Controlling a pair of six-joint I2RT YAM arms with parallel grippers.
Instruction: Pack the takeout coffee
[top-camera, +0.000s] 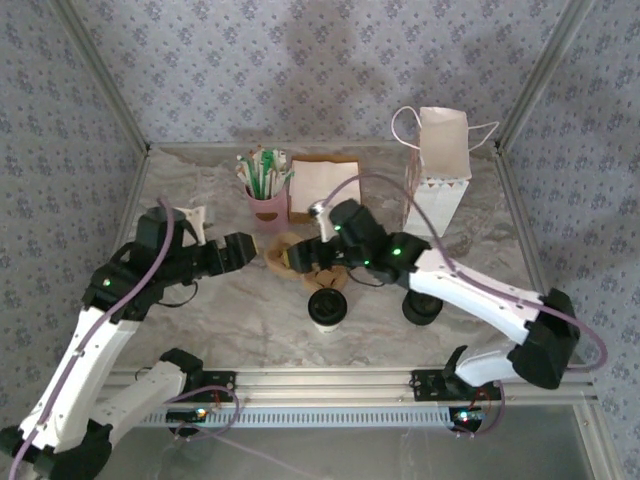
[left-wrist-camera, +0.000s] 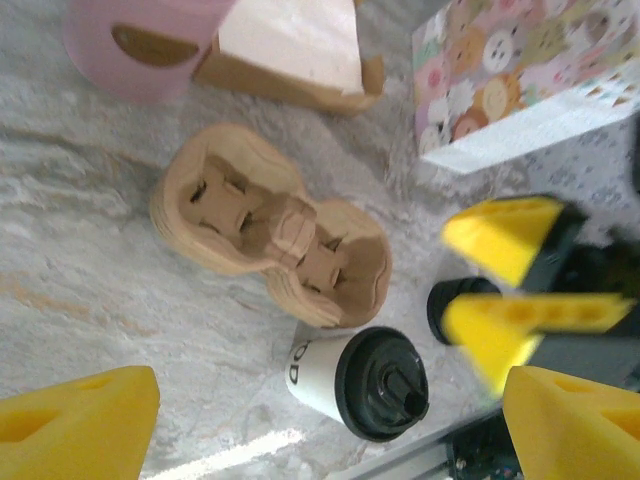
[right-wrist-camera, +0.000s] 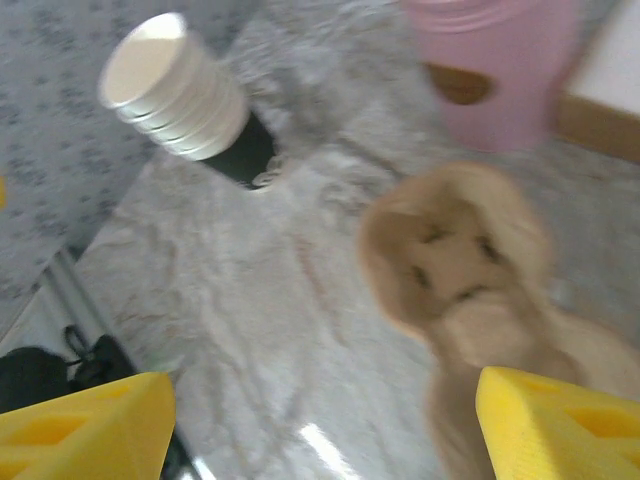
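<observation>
The takeout coffee (top-camera: 327, 308), a pale cup with a black lid, stands on the marble table in front of a tan cardboard cup carrier (top-camera: 283, 256). In the left wrist view the coffee (left-wrist-camera: 358, 381) sits just below the carrier (left-wrist-camera: 268, 236). My left gripper (top-camera: 250, 248) hovers at the carrier's left side, open and holding nothing (left-wrist-camera: 330, 415). The right gripper (top-camera: 296, 260) is over the carrier's left part, open too, with bare table and the blurred carrier (right-wrist-camera: 470, 275) beneath it (right-wrist-camera: 325, 420). Its yellow fingers (left-wrist-camera: 525, 320) show in the left wrist view.
A pile of black lids (top-camera: 422, 305) sits right of the coffee. Behind the carrier are a pink holder of stirrers (top-camera: 265, 205) and a napkin box (top-camera: 322, 188). A patterned paper bag (top-camera: 440, 170) stands at back right. Stacked paper cups (right-wrist-camera: 175, 90) are at left.
</observation>
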